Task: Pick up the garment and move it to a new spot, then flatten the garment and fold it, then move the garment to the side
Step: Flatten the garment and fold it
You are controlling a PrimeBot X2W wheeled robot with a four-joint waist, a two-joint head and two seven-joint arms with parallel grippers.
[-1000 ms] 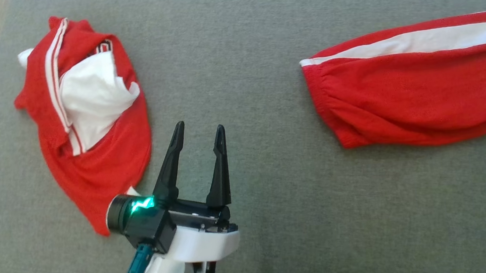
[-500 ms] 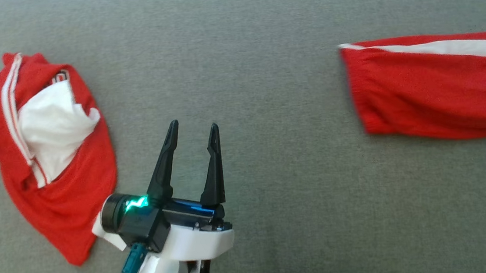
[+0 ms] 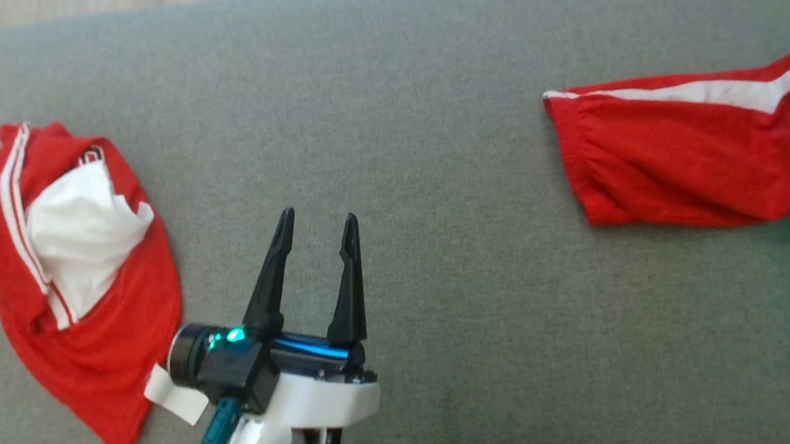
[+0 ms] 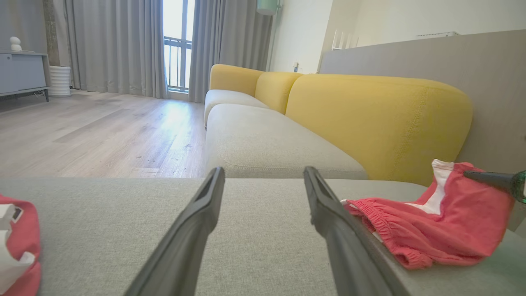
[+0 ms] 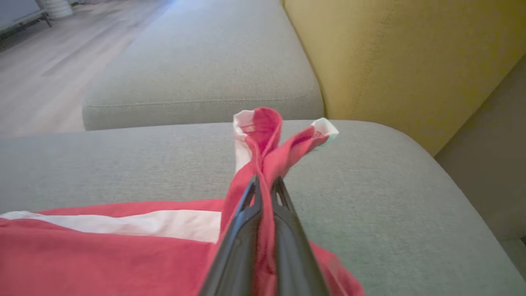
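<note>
A red garment with a white stripe [image 3: 689, 153] lies on the right of the grey cushion [image 3: 413, 106], its elastic hem pointing left. Its right end is bunched and raised. In the right wrist view my right gripper [image 5: 263, 187] is shut on a pinch of that red fabric [image 5: 267, 135], which sticks up above the fingertips. The left wrist view has the same garment [image 4: 444, 222] at right, with a dark fingertip [image 4: 489, 179] at its raised end. My left gripper [image 3: 317, 225] stands open over bare cushion, apart from both garments.
A second crumpled red and white garment [image 3: 64, 279] lies at the cushion's left, close to my left wrist. A yellow sofa backrest [image 4: 370, 119] rises beyond the cushion, and wooden floor [image 4: 102, 131] lies past its far edge.
The head camera has shifted, so the whole picture moved. The right garment's right end has risen and bunched up. The left gripper stays open, about where it was.
</note>
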